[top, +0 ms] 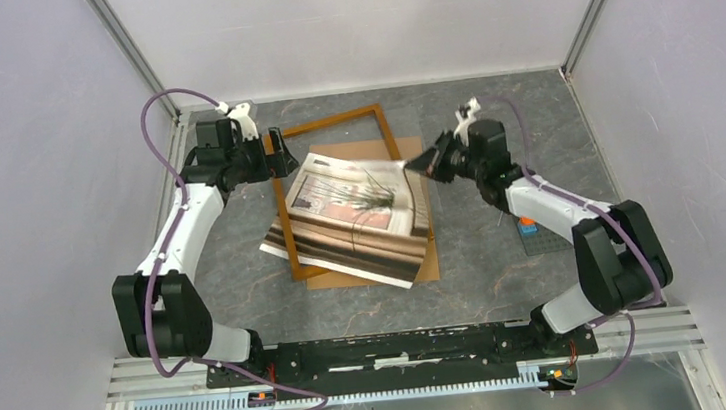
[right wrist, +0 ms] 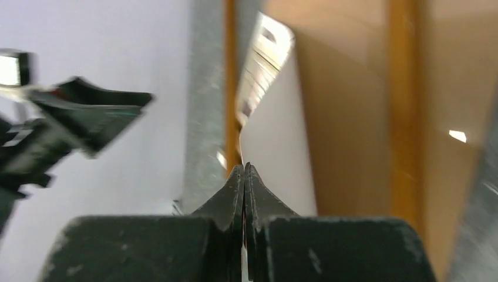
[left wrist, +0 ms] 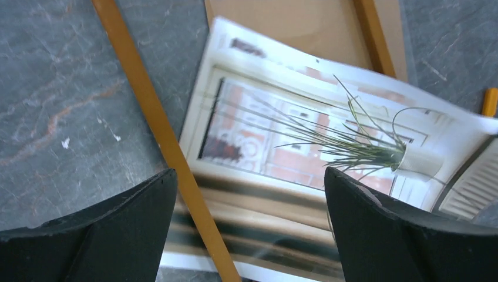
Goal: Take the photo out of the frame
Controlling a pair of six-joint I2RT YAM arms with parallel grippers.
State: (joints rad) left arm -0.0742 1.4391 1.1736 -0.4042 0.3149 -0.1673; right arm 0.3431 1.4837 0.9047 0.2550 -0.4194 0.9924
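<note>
**Top external.** The frame (top: 331, 121) is seen lying flat on the grey marbled table (top: 507, 282). A brown board (top: 411, 148) is seen beneath it, showing past its right and near sides. The photo (top: 355, 216) is found askew inside the frame and appears blurred. Its near left corner is crossed by the left moulding and reaches onto the table. Its far right corner is raised and held at the right gripper (top: 415, 164). The left gripper (top: 284, 159) is placed at the frame's far left corner, just beside the photo's edge; contact cannot be told. A small grey baseplate (top: 528, 229) with an orange piece is noted by the right forearm, well apart from the frame.

**Left wrist.** Both fingers (left wrist: 111, 235) are seen spread wide, with nothing gripped. Below the gap the photo is viewed picture side up: window, red brick, spiky green plant. The moulding is seen running diagonally over its lower left part.

**Right wrist.** The fingertips (right wrist: 235, 182) are pressed together, and the photo's edge is pinched between them. The sheet's white back is seen curving away from the tips. Board and moulding are blurred behind.
</note>
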